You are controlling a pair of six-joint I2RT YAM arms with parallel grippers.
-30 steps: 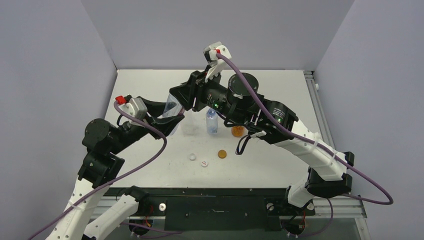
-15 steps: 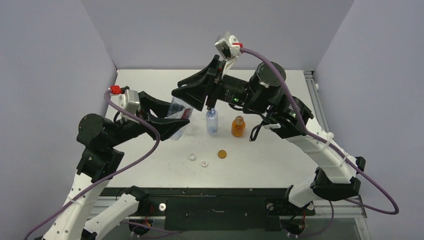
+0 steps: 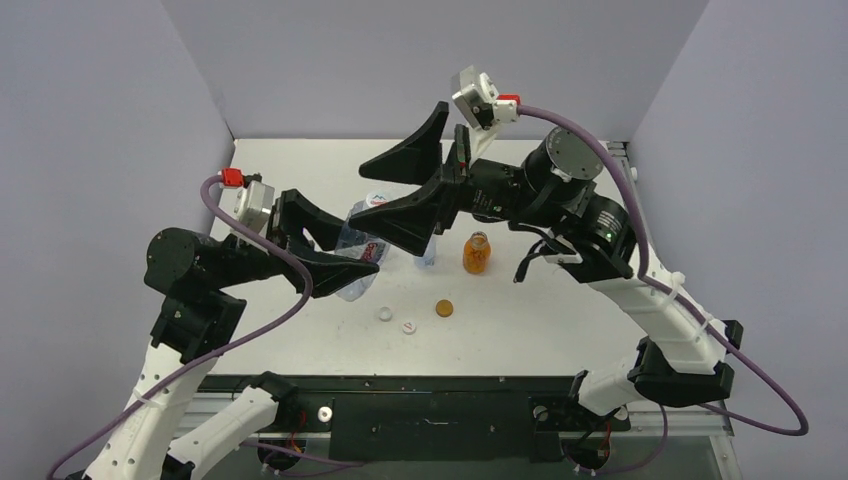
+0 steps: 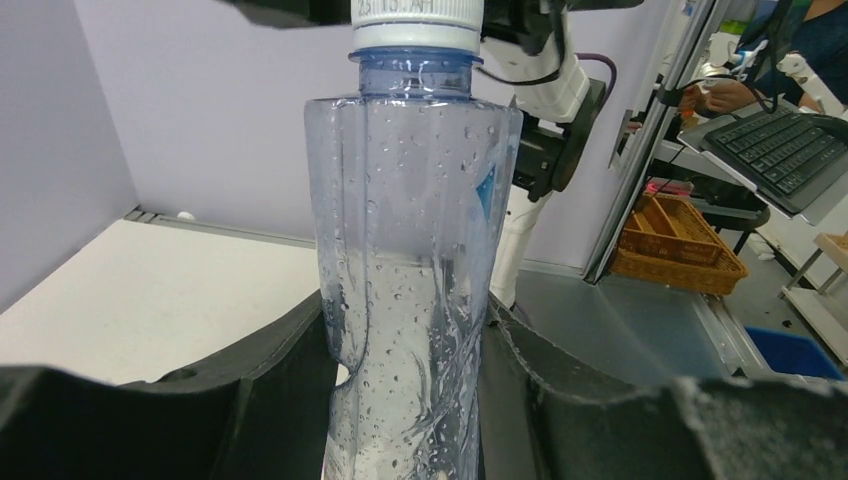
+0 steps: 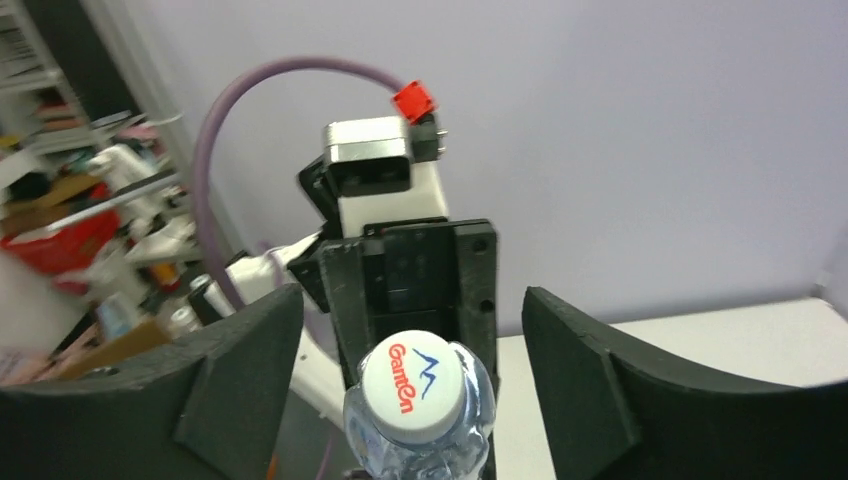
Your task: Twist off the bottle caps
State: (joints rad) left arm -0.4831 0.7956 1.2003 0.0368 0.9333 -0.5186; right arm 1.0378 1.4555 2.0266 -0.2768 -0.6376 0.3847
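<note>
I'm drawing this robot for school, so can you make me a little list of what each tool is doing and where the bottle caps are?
Left tool: shut on the tall clear bottle, around its middle
Bottle top: white cap, on the neck
Right tool: open, a finger on each side of the white cap, not touching
Loose on the table: two small white caps, one golden-brown cap
Orange bottle: upright, no cap
</note>
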